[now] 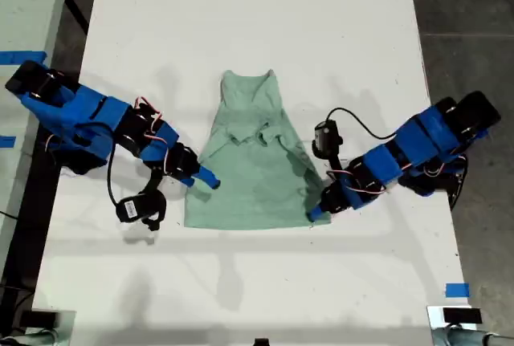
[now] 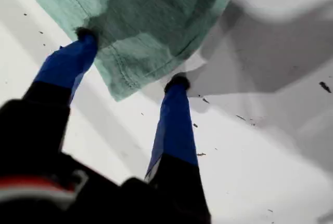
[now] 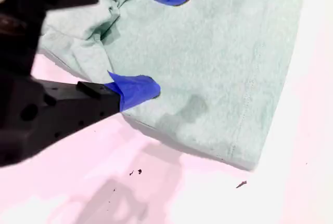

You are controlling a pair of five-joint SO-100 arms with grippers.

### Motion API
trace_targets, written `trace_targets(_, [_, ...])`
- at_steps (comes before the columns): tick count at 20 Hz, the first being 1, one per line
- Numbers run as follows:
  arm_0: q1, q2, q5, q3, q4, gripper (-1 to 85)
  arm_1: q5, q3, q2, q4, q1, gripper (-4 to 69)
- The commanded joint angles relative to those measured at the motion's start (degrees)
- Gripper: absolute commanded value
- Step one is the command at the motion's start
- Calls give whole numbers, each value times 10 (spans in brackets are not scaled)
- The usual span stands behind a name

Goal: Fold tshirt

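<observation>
My first gripper (image 2: 130, 57) sits spread at the tshirt's (image 1: 253, 165) hem corner toward the exterior view's right, one fingertip (image 2: 86, 34) on the cloth, the other just off its edge. My second gripper (image 3: 166, 37), also spread, rests on the opposite side edge. The tshirt lies mid-table (image 1: 241, 9), sleeves folded inward.
</observation>
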Motion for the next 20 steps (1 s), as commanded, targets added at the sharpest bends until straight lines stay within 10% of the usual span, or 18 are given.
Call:
trace_targets(1, [11, 40, -11, -4, -9, 258, 7, 21, -12, -69, 0, 225])
trace_targets(4, [14, 40, -16, -1, -9, 258, 7, 47, -11, -124, 3, 39])
trace_targets(9, [15, 40, -17, -1, -10, 259, 1, 52, -8, -136, 4, 15])
trace_targets(15, [20, 42, -26, 0, -15, 264, -35, -122, 18, 96, 1, -10])
trace_targets(20, [25, 41, -34, 4, -23, 264, -85, -312, -33, 132, 33, -10])
